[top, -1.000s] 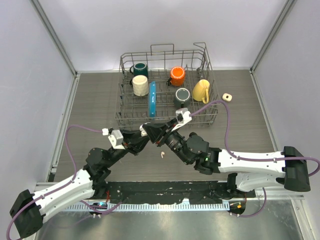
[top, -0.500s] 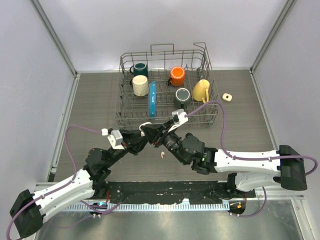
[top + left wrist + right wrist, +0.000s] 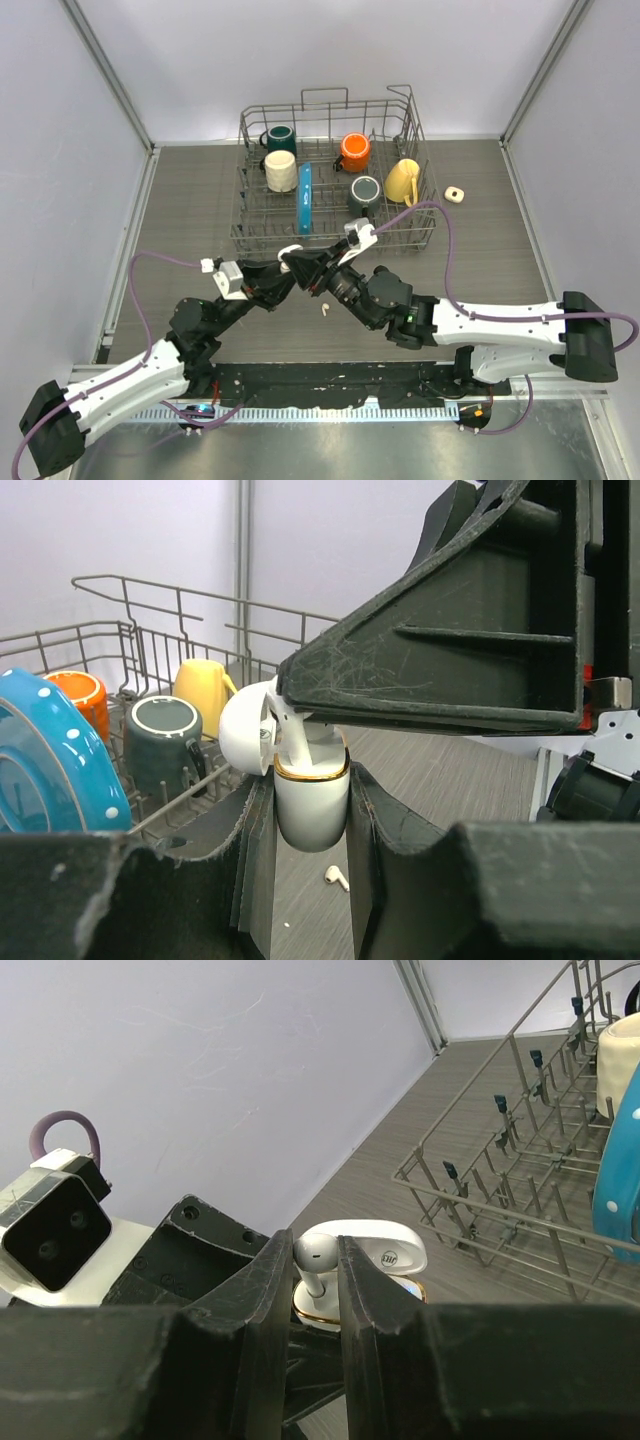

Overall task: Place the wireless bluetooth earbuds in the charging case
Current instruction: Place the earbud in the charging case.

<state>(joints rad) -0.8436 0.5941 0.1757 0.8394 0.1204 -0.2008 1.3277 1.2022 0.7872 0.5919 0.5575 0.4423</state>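
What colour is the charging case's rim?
Gold, on a white charging case; clearest in the left wrist view.

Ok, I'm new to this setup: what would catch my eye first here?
The two arms meet over the dark wood-grain table, in front of the grey wire dish rack. The left arm's fingers clamp a glossy white charging case with a gold rim, lid open, while the right arm's fingers hold a small white plastic earbud stem-down at its opening. A second white earbud lies loose on the table nearby.

Rack (image 3: 245, 190) at the back of the desk (image 3: 200, 200), mugs (image 3: 281, 171) inside (plate (image 3: 305, 198) too). Case (image 3: 311, 805) hangs in front, an earbud (image 3: 312, 1257) poking into it, second earbud (image 3: 324, 309) on the desk below.
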